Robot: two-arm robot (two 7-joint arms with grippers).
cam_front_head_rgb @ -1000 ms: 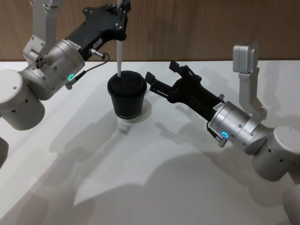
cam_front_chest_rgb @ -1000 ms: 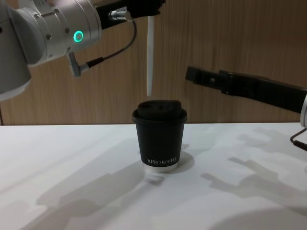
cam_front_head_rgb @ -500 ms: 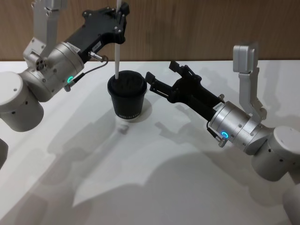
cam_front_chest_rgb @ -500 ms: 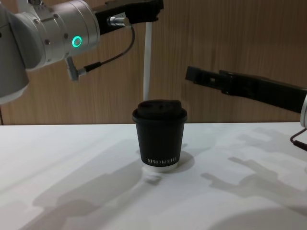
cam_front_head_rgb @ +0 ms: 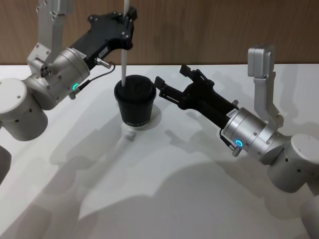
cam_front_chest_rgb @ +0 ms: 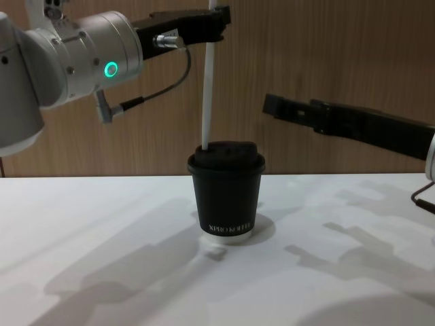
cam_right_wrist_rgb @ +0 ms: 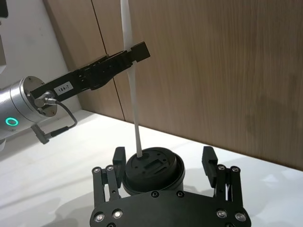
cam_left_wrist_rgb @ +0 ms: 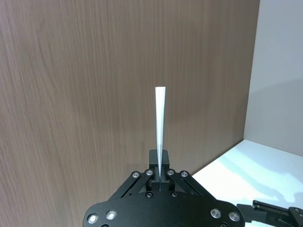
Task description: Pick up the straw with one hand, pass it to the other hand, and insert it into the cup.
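Note:
The white straw (cam_front_head_rgb: 124,50) hangs upright, pinched well below its top by my left gripper (cam_front_head_rgb: 127,23), which is shut on it. Its lower end meets the lid of the black cup (cam_front_head_rgb: 134,103) at the lid's far left part; how deep it goes is hidden. From the chest, the straw (cam_front_chest_rgb: 208,81) runs from my left gripper (cam_front_chest_rgb: 216,15) down to the cup (cam_front_chest_rgb: 225,193). My right gripper (cam_front_head_rgb: 172,79) hovers open just right of the cup a little above lid height. Its wrist view has the cup (cam_right_wrist_rgb: 154,171) ahead of its spread fingers (cam_right_wrist_rgb: 119,156) and the straw (cam_right_wrist_rgb: 132,85).
The cup stands on a white table (cam_front_head_rgb: 164,189) before a wooden wall (cam_front_head_rgb: 209,30). A thin dark cable (cam_front_chest_rgb: 166,85) loops from the left wrist. Open tabletop lies in front of the cup and to its left.
My left gripper has come down and slightly left with the straw, bringing its lower end from above the lid down onto it. The right arm has stayed still.

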